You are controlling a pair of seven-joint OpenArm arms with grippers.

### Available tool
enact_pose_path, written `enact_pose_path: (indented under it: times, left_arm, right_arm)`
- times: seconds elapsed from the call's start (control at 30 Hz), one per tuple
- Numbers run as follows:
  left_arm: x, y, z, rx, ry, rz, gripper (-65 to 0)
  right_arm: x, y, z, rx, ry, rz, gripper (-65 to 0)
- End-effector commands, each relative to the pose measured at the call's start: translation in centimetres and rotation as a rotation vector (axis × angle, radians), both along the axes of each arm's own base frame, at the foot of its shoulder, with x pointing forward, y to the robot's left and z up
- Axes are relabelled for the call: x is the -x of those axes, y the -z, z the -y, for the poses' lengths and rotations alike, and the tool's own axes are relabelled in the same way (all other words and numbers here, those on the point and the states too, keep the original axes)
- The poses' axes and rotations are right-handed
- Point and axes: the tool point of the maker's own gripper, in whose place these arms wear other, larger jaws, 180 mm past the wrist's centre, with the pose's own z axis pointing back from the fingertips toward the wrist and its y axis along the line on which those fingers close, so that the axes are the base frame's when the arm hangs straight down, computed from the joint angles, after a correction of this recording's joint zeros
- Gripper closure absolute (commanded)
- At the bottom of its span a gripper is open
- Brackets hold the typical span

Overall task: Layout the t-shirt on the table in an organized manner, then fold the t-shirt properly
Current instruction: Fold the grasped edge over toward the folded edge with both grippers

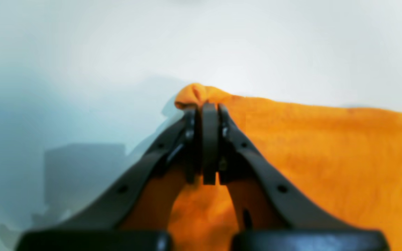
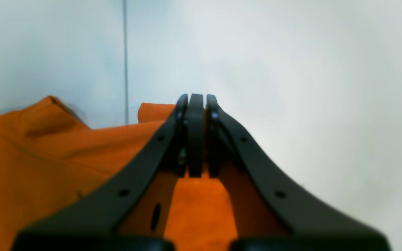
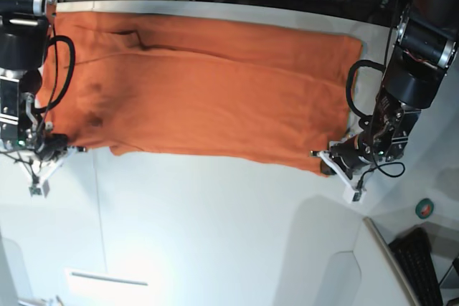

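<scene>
The left hand (image 1: 209,104) is pressed together on a bunched corner of the shirt (image 1: 326,146), a nub of orange cloth poking out past its tips. The right hand (image 2: 195,101) is also pressed together on the shirt's edge, cloth running beneath it and out to its nine o'clock. In the base view the shirt (image 3: 208,84) lies flat across the far half of the counter (image 3: 215,234), its long axis running nine to three o'clock. The left hand (image 3: 337,163) sits at the near corner at the three o'clock end, the right hand (image 3: 44,147) at the near corner at the nine o'clock end. Each hand thus holds one end of the near long edge, with the body of the cloth lying towards twelve o'clock from both. Carrying that edge over looks like a move for both hands together.
</scene>
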Motion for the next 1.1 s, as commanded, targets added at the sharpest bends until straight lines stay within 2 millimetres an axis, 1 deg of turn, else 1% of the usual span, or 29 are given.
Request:
enact_pose_path:
  times: [0.0,0.07,0.2,0.27,0.37,0.5,0.6,0.67,0.73,0.87,0.9,0.97,1.07]
  left_arm:
    - [-1.7,-2.0,-0.6,0.002,-0.001,0.06,0.0]
    - [-1.7,-2.4,-0.2,0.011,0.008,0.049,0.0]
    - [-1.7,-3.7,-1.3,0.072,-0.07,0.052,0.0]
    - [-1.9,-4.7,-1.1,0.098,-0.078,0.076,0.0]
    - [-1.2,-5.6,-0.3,0.119,-0.058,0.075,0.0]
    - [-0.1,-6.3,-0.9,0.118,-0.055,0.084,0.0]
    - [0.6,-6.3,-1.7,0.126,-0.081,0.077,0.0]
    - [1.1,-6.5,-2.9,0.114,-0.094,0.046,0.0]
    - [2.0,-6.6,-3.2,0.105,-0.088,0.019,0.0]
    - [3.0,-7.3,-1.8,0.098,-0.033,0.039,0.0]
    - [3.5,-7.0,-1.6,0.098,-0.028,0.033,0.0]
    - [4.4,-6.5,-2.0,0.087,-0.026,0.014,0.0]
    - [6.1,-5.1,-2.1,0.086,-0.032,-0.026,0.0]
  right_arm:
    - [-1.5,-1.8,0.6,0.014,-0.002,0.063,0.0]
    - [-1.4,-2.2,0.5,0.021,-0.01,0.075,0.0]
    - [-1.3,-3.3,0.0,0.037,-0.031,0.117,0.0]
    - [-1.1,-3.7,-0.2,0.041,-0.037,0.128,0.0]
    - [-0.8,-3.7,0.0,0.046,-0.037,0.131,0.0]
    - [-0.3,-3.6,0.1,0.053,-0.04,0.127,0.0]
    - [-0.1,-3.5,0.3,0.056,-0.04,0.121,0.0]
    - [0.6,-3.2,1.1,0.073,-0.039,0.107,0.0]
    - [0.9,-3.0,1.1,0.075,-0.041,0.102,0.0]
    - [1.8,-3.3,0.9,0.088,-0.054,0.109,0.0]
    - [2.1,-3.3,0.9,0.091,-0.054,0.107,0.0]
    - [2.7,-3.1,0.8,0.095,-0.058,0.1,0.0]
    - [4.0,-2.2,0.7,0.092,-0.059,0.076,0.0]
